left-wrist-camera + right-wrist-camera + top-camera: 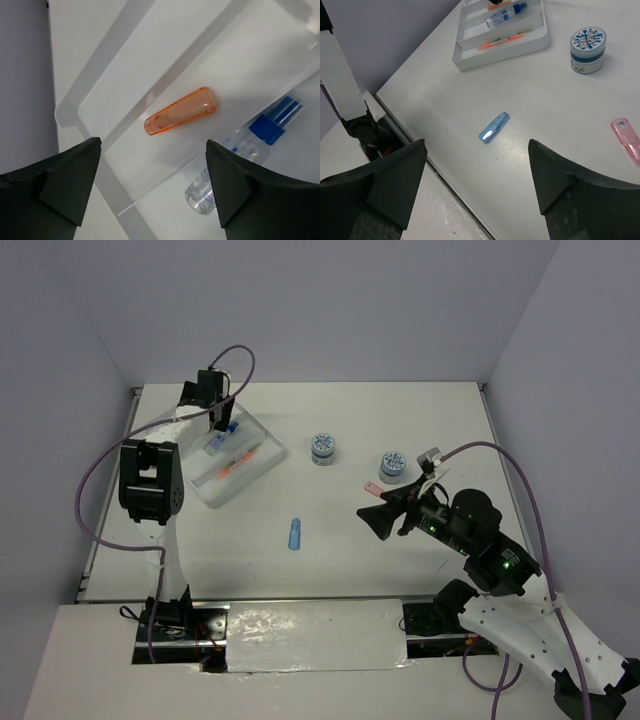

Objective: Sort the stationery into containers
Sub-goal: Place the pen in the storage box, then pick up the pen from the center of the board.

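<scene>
Below my left pincer [152, 170]: an orange cap-like piece [181, 117] lies on its side in a long compartment of the white tray [100, 75]. It sits between my two fingers and touches neither.
Left pincer state: spread wide, holding nothing.
Right of my left pincer: a blue-capped clear bottle [240, 147] lies in the next compartment, across a thin dividing wall.
Below my right pincer [477, 175]: a blue cap-like piece [493, 128] lies loose and slantwise on the worktop [420, 90], roughly midway between my fingers.
Right pincer state: spread wide, empty, hovering well above the worktop.
Right of my right pincer: a pink cap-like piece [627, 139] lies flat, well apart from the blue one.
Ahead of my right pincer: a round blue-white pot [588, 50] stands upright. Beyond it is the tray, with a thin orange pen [502, 41] in its near compartment.
Second pot [392, 465]: seen only from overhead, just beside my right pincer.
Step in hand, as I judge it: the orange piece is in place, so my left pincer must clear the tray and the blue piece comes next.
Doing it well: I should lift the left pincer straight up, so no finger clips a wall or nudges the orange piece. I should turn the right wrist until the fingers span the blue piece's narrow width, then descend squarely.
Risk: a grip along its length may make it skid or pivot.
</scene>
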You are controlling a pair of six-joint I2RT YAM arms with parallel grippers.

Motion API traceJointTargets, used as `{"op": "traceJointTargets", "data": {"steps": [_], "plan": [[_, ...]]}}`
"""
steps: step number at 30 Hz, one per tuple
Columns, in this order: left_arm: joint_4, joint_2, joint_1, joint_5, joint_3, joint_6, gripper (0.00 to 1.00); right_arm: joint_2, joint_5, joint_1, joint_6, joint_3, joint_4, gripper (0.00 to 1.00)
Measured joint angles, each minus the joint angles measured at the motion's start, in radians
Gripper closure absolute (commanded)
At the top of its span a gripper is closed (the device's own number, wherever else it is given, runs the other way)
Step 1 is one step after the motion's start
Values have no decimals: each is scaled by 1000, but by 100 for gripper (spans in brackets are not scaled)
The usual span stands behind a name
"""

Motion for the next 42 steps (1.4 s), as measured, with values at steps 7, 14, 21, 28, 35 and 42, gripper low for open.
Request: {"op": "traceJointTargets", "data": {"steps": [7, 14, 21, 28, 35, 42], "plan": [[-179, -319, -32, 94, 50, -367, 1, 8, 17, 0, -3, 55, -10, 11], [-146, -799, -353, 142, -288, -652, 1, -18, 65, 0, -3, 99, -71, 11], [-168, -768, -702, 88, -698, -909, 1, -33, 108, 0, -2, 135, -143, 11], [-200, -559, -879, 8, -665, -1038, 1, -29, 88, 0, 23, 111, -145, 11], [-203, -436, -925, -41, -633, -1124, 11, -24, 82, 0, 31, 81, -143, 11], [-209, -435, -924, -80, -634, -1171, 23, -16, 79, 0, 31, 79, -141, 11]]}}
